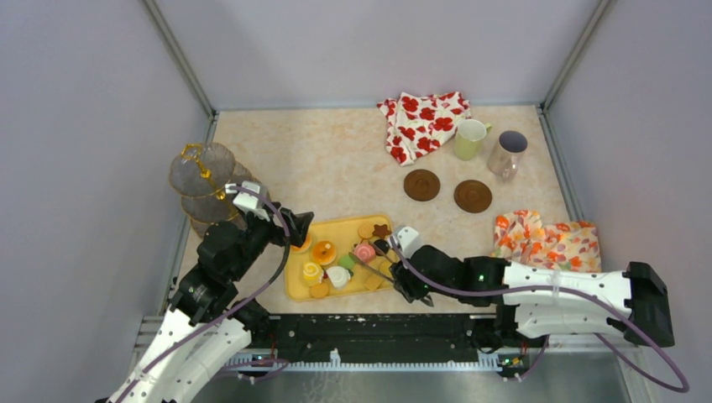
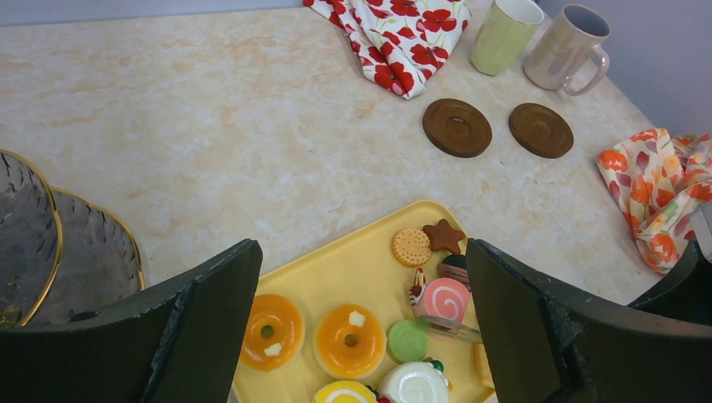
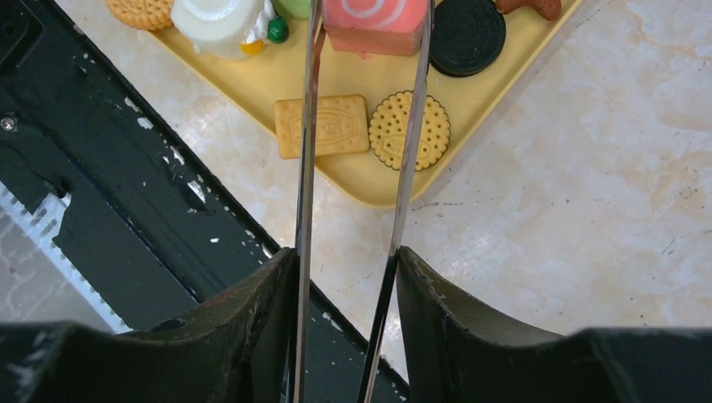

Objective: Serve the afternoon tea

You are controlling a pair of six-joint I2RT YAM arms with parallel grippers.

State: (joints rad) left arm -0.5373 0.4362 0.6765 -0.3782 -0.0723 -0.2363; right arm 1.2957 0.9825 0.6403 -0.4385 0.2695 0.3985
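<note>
Right wrist view puts the pink swirl roll (image 3: 374,18) at the top edge of the frame, on the yellow tray (image 3: 369,189). The two blades of the metal tongs (image 3: 306,151) stand one on each side of it and seem to touch its flanks. We see the right fingers (image 3: 252,319) closed on the tongs' arms near the bottom of the frame, squeezing them partway together. Just beside the roll lies a black sandwich biscuit (image 3: 467,35), with a round biscuit (image 3: 410,130) and a rectangular biscuit (image 3: 321,126) lower in the frame.

From above, the tray sits low in the centre of the tabletop (image 1: 336,159). The left fingers (image 2: 210,327) are spread wide over its left part, holding nothing. The pale-yellow mug (image 1: 470,138) and greyish mug (image 1: 506,153) stand in the upper right, well apart from the tray, beyond two brown coasters (image 1: 421,185).

We judge the main risk to be the roll slipping: with smooth blades on a smooth toy, a light squeeze could let it drop during a lift. The tongs might also twist within the fingers, or sweep the neighbouring biscuits over the tray's low rim.
</note>
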